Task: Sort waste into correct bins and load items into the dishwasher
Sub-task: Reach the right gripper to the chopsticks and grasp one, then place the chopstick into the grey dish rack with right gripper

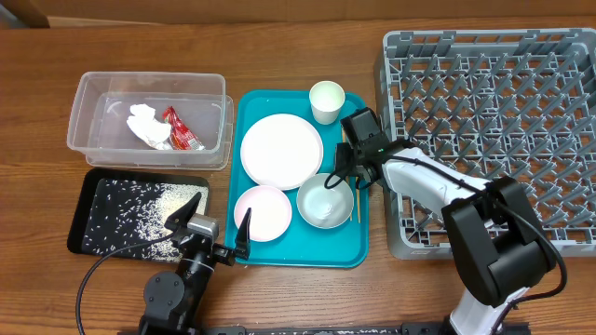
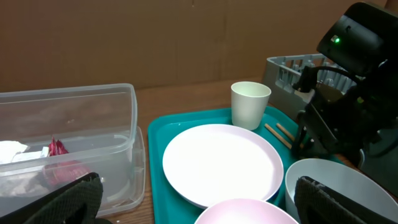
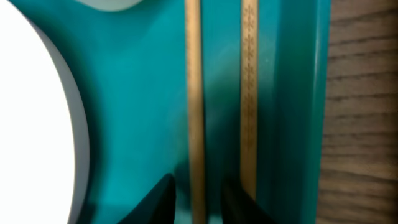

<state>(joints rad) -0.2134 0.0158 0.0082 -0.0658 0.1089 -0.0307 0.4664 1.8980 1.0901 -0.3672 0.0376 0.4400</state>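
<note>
My right gripper (image 1: 350,182) is down at the right edge of the teal tray (image 1: 303,242), over the two chopsticks (image 1: 355,201). In the right wrist view its narrowly open fingers (image 3: 163,199) flank the left chopstick (image 3: 195,112) with a slim gap each side; the other chopstick (image 3: 249,93) lies outside them. The bowl (image 1: 325,199), large plate (image 1: 281,151), pinkish plate (image 1: 262,212) and cup (image 1: 327,101) sit on the tray. My left gripper (image 1: 214,220) hangs wide open and empty at the tray's front left corner. Tissue (image 1: 146,124) and sauce packet (image 1: 182,130) lie in the clear tub (image 1: 93,149); rice (image 1: 154,214) covers the black tray (image 1: 93,233).
The grey dish rack (image 1: 494,130) fills the right of the table, close behind my right arm. The tray's raised right rim (image 3: 298,112) runs beside the chopsticks, with bare wooden table (image 3: 367,93) beyond it. The bowl (image 3: 37,124) is just left of the right fingers.
</note>
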